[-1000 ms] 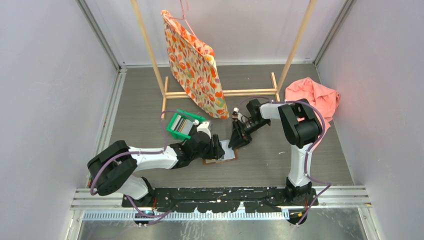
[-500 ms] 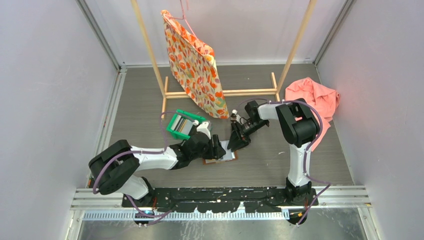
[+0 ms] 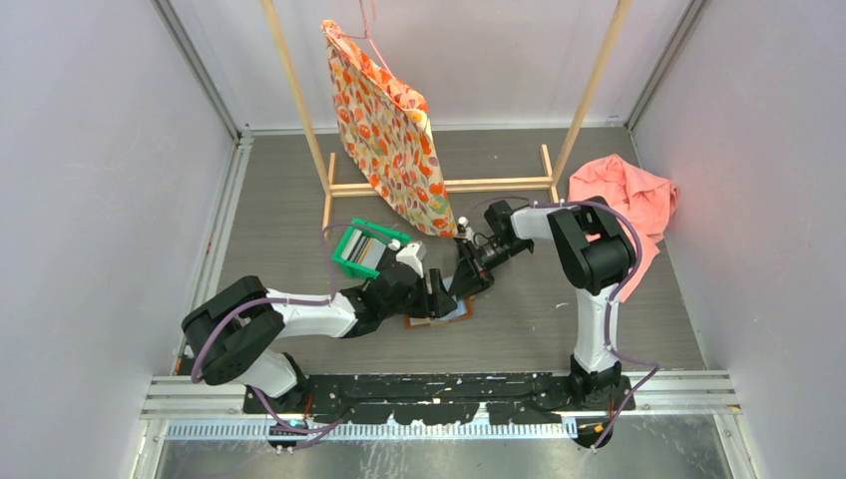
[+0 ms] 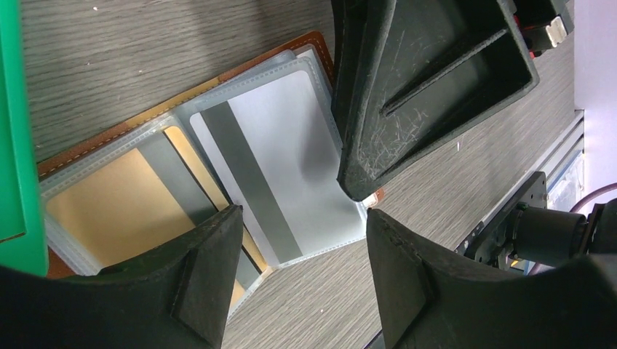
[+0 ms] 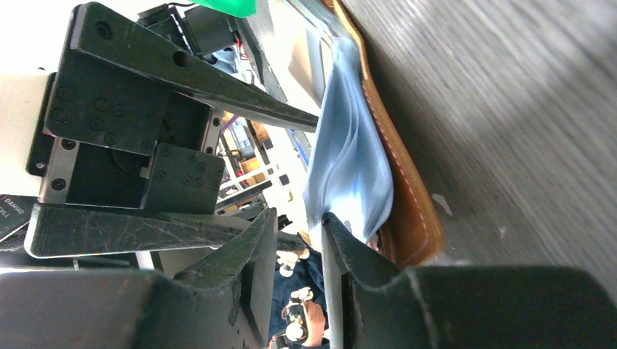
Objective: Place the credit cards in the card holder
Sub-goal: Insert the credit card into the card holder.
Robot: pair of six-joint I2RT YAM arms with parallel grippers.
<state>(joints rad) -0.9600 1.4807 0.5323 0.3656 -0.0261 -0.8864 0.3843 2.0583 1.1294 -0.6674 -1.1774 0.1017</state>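
Low, left claw point(image 4: 302, 218) splayed, right claw point(image 5: 300, 222) opposite

One card holder point(image 5: 407, 196) lies open near the worktop's middle. Two credit cards show in its clear sleeves: a pale card point(image 4: 291, 145) and a gold-yellow card point(image 4: 102, 211). One green bin point(image 3: 361, 249) holds further cards, too tightly packed to count. One patterned bag point(image 3: 384, 130), one wooden rack point(image 3: 439, 186), one pink cloth point(image 3: 624, 190) by the far right corner

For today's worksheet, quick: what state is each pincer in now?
Left pincer: open, empty.
Right pincer: narrow gap; hold cannot be told.
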